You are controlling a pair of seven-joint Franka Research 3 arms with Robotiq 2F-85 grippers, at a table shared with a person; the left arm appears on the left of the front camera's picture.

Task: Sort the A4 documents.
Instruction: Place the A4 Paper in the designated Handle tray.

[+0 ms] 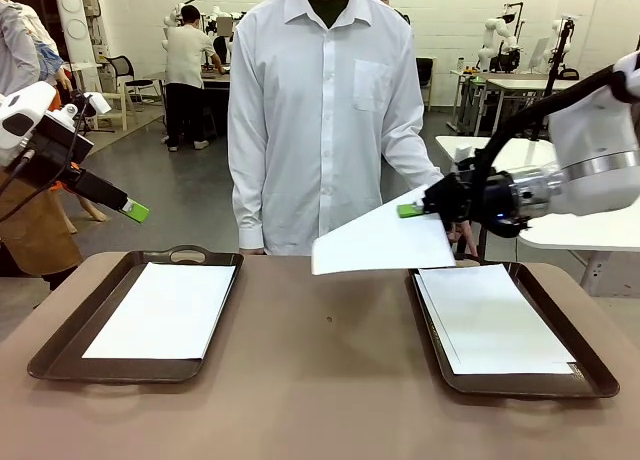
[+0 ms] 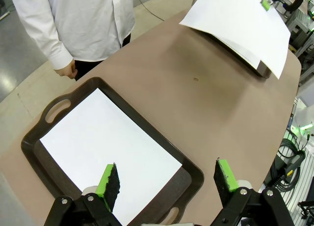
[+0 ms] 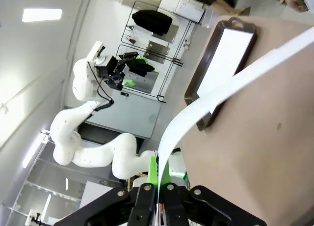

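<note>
Looking across the brown counter (image 1: pixel 320 380) from the front, I see my right claw (image 1: pixel 412 211) pinching one white A4 sheet (image 1: pixel 385 242) by its edge, holding it in the air above the far-left corner of the right tray (image 1: pixel 595 380). That dark brown tray holds a stack of sheets (image 1: pixel 495 320). The left tray (image 1: pixel 60 355) holds another sheet (image 1: pixel 165 310). My left claw (image 1: pixel 135 212) hangs above and left of that tray, touching nothing. A person in a white shirt (image 1: pixel 320 100) stands at the far side.

From the left wrist, my left claw (image 2: pixel 167 179) is spread wide, its green-padded fingers (image 2: pixel 109 184) empty above the left tray and its sheet. The lifted sheet (image 2: pixel 235 24) shows at the far end of the counter.

From the right wrist, my right claw (image 3: pixel 157 174) is pressed together on the lifted sheet, which curves away over the counter.
</note>
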